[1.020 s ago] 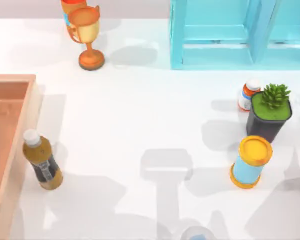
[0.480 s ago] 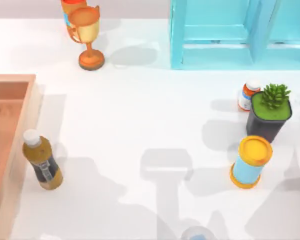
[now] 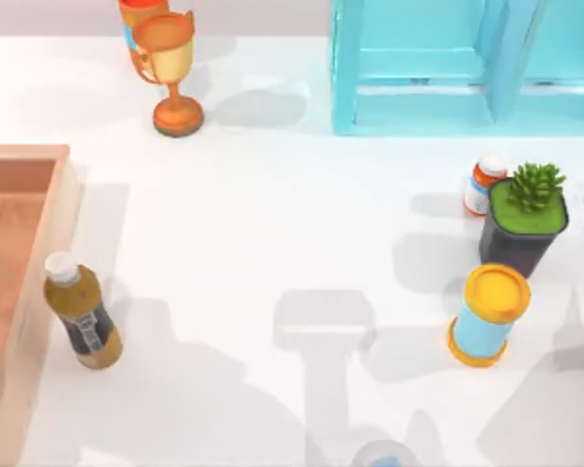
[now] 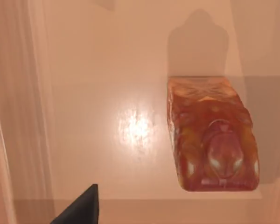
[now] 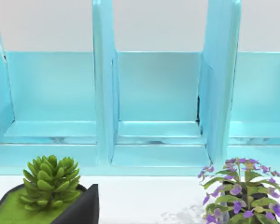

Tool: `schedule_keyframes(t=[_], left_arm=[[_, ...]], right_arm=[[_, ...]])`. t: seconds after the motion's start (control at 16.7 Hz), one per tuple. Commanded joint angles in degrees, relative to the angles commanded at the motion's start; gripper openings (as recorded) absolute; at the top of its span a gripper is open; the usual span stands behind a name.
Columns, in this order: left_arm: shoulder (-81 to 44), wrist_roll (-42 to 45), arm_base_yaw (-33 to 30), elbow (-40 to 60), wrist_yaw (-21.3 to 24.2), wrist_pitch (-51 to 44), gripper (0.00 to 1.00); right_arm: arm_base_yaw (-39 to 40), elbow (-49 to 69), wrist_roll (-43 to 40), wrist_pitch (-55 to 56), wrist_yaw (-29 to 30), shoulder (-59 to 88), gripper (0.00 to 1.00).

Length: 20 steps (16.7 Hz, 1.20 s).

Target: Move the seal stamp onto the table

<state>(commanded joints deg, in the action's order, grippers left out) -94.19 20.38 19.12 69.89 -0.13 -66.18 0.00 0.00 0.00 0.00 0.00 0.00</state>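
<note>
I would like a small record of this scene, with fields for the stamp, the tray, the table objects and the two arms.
seal stamp: standing on the tray floor, seen from above by the left wrist camera
tray: orange-brown wood, at the table's left edge
table: white; carries amber bottle, trophy cup, potted succulent, yellow-capped can, blue shelf unit
left arm: over the tray, above the stamp
right arm: facing the shelf unit
stamp moved: not yet

White table (image 3: pixel 263 224) with tray (image 3: pixel 39 282), amber bottle (image 3: pixel 83 316), trophy (image 3: pixel 170 73), blue shelf (image 3: pixel 467 68).
</note>
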Motion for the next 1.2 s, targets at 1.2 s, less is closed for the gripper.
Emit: schedule_keyframes(t=[1.2], left_arm=[[-5.9, 0.4, 0.3, -14.5, 0.0, 20.9, 0.62]], right_arm=[[0.0, 0.0, 0.0, 0.0, 0.0, 0.0, 1.0]])
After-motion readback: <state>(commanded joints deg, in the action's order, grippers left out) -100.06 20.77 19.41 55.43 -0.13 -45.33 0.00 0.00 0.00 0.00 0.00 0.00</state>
